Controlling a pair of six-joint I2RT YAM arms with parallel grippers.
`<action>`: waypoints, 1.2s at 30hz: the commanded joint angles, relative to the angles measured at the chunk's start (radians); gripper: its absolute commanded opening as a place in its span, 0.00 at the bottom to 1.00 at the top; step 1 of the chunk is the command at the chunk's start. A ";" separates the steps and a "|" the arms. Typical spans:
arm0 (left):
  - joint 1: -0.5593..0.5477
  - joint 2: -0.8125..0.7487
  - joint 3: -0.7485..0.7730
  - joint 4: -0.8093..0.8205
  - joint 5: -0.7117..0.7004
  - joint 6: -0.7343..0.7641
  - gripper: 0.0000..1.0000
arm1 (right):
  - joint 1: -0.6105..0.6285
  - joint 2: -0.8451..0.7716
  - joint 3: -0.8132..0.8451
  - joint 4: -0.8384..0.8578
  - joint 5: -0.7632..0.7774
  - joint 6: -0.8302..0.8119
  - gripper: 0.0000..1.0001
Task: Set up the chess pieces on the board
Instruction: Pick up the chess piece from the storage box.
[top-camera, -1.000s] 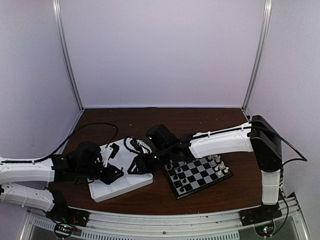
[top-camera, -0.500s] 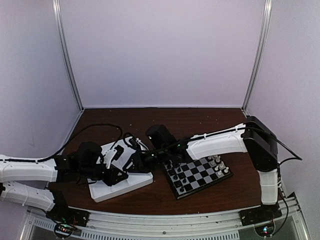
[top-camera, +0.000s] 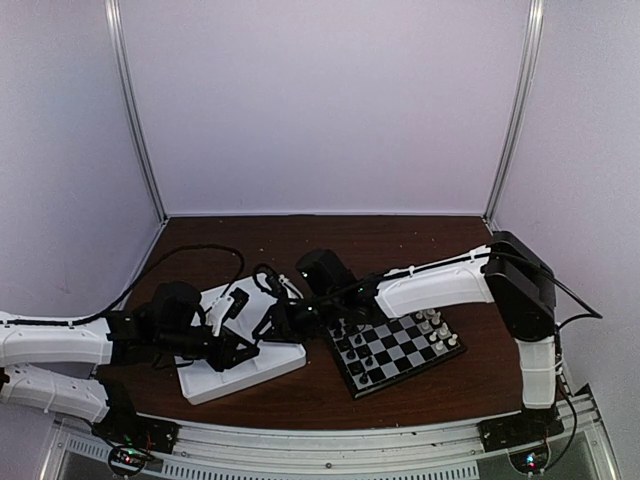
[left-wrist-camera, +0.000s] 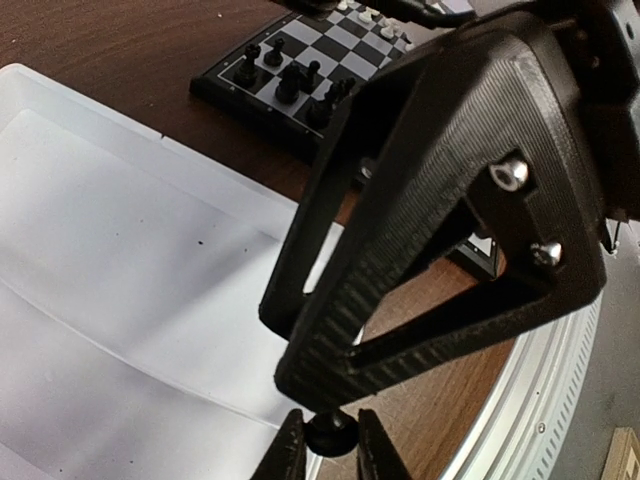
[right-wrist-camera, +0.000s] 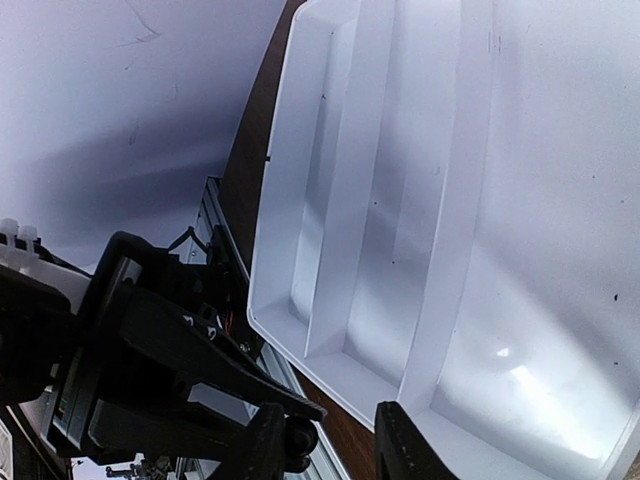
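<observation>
Seen from overhead, both claw tips merge into one dark tangle over the tray (top-camera: 235, 378), and each wrist view cuts its own fingers off at the bottom edge. The left claw (left-wrist-camera: 328, 455) is clenched on a tiny black piece (left-wrist-camera: 330, 430), while the right claw (right-wrist-camera: 330, 445) is spread wide just above it; the piece sits close beside one of its fingers (right-wrist-camera: 265, 445), though contact cannot be judged. Beneath both claws the tray shows white compartments with a few dark specks, and just beyond them lies the board (left-wrist-camera: 320, 40), carrying black pieces (left-wrist-camera: 290, 80) on its nearer rows and white pieces (left-wrist-camera: 370, 15) at its far end.
</observation>
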 joint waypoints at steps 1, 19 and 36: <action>-0.004 -0.015 0.000 0.049 0.015 0.018 0.17 | -0.006 -0.013 -0.009 0.024 0.009 -0.013 0.30; -0.004 -0.004 0.019 0.034 0.006 0.029 0.17 | -0.007 -0.038 -0.066 0.095 -0.069 0.015 0.24; -0.004 -0.024 0.013 0.014 -0.029 0.024 0.57 | -0.031 -0.092 -0.110 0.135 -0.077 0.018 0.00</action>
